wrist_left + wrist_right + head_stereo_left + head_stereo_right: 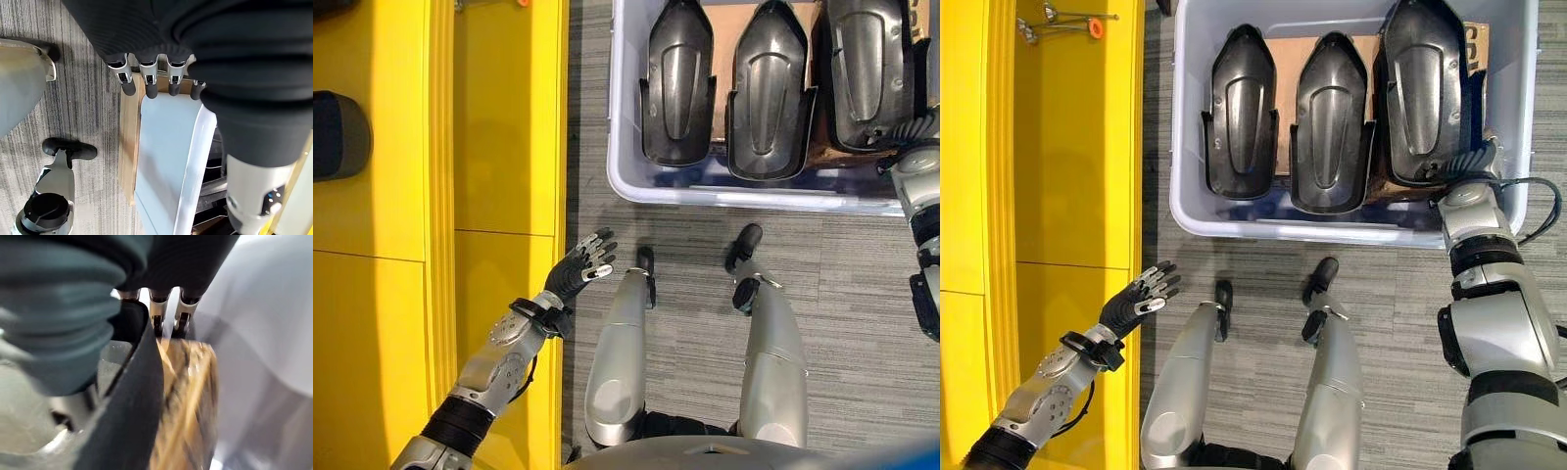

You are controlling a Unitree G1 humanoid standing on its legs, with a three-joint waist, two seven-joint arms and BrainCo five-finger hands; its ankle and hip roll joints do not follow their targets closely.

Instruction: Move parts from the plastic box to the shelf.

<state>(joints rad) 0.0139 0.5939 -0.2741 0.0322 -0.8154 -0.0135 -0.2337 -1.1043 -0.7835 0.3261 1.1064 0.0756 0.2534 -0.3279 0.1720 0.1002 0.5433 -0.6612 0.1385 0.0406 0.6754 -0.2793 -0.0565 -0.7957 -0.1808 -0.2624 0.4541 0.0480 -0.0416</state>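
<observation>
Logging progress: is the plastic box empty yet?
Not empty. Three black parts lie side by side inside the plastic box.

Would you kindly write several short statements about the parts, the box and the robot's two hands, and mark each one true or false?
1. Three black parts stand side by side in the plastic box. True: left part, middle part, right part.
2. The left hand grips a part. False: it hangs open and empty beside the yellow shelf.
3. The right hand is at the right part, inside the box. True.
4. The box sits on the shelf. False: it stands on the grey floor.
5. Cardboard lies under the parts. True.
</observation>
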